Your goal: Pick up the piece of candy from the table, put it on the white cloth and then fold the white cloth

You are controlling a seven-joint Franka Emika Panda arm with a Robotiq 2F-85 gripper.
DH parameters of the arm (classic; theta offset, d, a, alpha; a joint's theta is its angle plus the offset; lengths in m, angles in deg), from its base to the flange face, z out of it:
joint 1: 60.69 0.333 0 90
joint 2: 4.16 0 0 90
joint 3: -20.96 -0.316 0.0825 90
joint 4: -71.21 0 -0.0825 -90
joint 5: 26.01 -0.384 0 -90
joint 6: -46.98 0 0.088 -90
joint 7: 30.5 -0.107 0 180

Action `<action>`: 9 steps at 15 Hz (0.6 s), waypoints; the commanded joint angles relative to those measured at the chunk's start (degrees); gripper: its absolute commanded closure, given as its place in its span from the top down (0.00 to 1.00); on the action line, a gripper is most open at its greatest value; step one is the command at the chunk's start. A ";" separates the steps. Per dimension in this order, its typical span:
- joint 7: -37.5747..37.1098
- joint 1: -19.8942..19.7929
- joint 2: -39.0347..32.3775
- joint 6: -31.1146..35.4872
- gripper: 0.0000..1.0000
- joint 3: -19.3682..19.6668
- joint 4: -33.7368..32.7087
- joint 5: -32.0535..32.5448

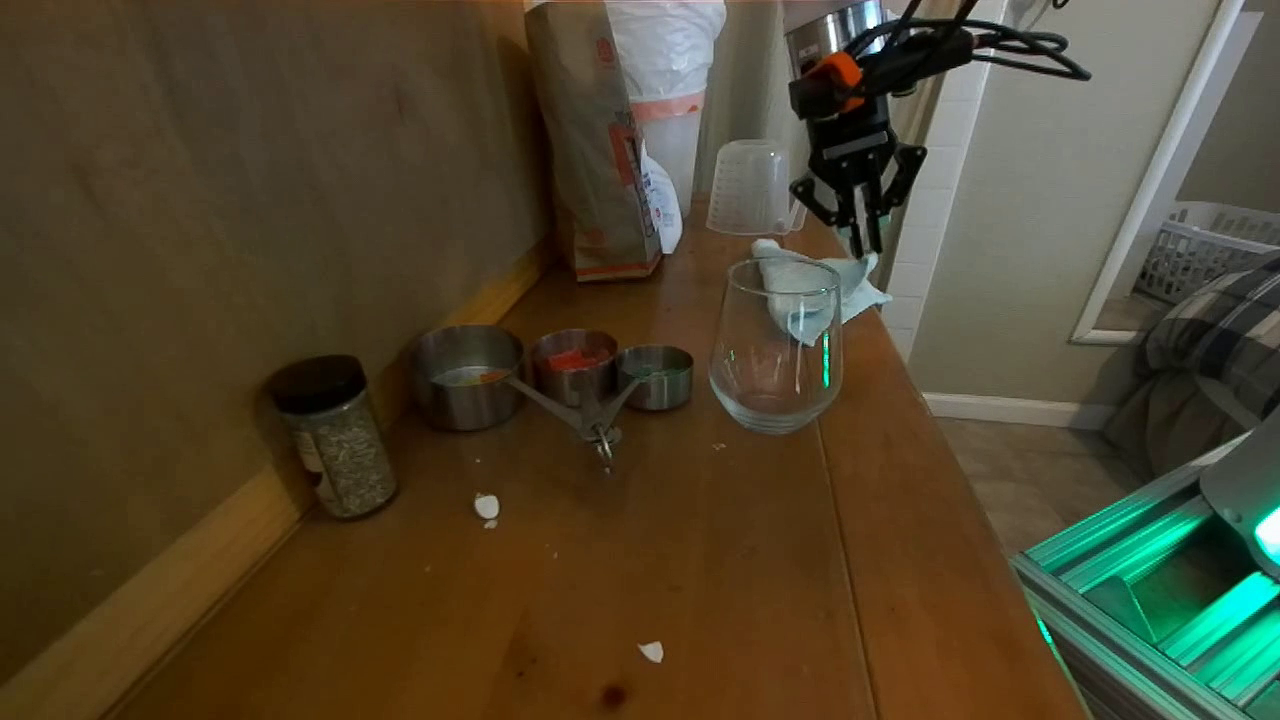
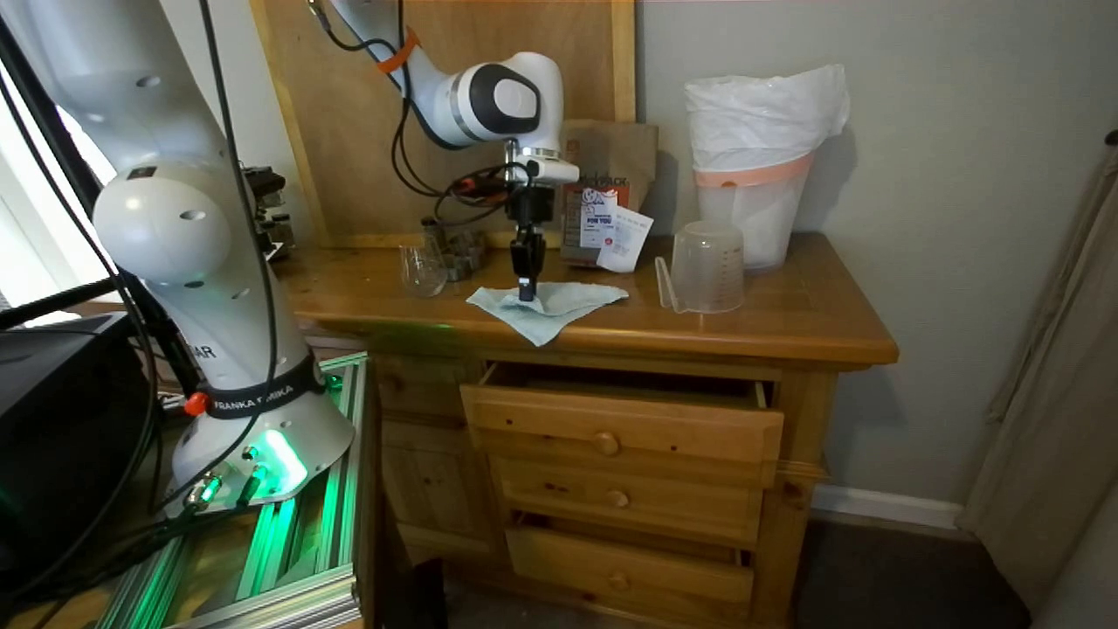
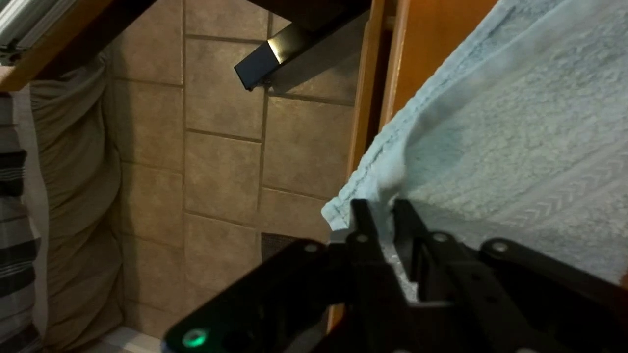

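The white cloth [image 1: 862, 288] lies on the brown wooden table [image 1: 660, 560], partly behind the glass in an exterior view. In an exterior view the cloth [image 2: 568, 301] has one corner hanging over the table's front edge. My gripper [image 1: 866, 248] points down at the cloth. In the wrist view my gripper's fingertips [image 3: 380, 203] are close together with a raised pleat of the cloth [image 3: 510, 147] between them, near its corner. The gripper also shows on the cloth in an exterior view [image 2: 527, 295]. I cannot make out a separate piece of candy.
A clear glass [image 1: 775, 350] stands close to the cloth. Metal measuring cups [image 1: 468, 380], a spice jar [image 1: 340, 450], a paper bag [image 1: 595, 150], a plastic measuring jug [image 2: 709, 266] and a lined bin [image 2: 755, 175] stand around. The top drawer [image 2: 620, 419] is partly open below.
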 commanded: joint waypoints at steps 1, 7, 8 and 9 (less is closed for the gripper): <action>-0.17 -0.31 1.19 0.17 0.49 -0.06 0.47 1.64; 0.01 -0.47 2.26 -0.74 0.91 0.01 -0.39 2.34; -0.09 -0.54 2.66 -1.00 0.98 0.00 -0.56 2.57; -0.37 -0.70 3.16 -1.45 1.00 0.00 -0.74 3.25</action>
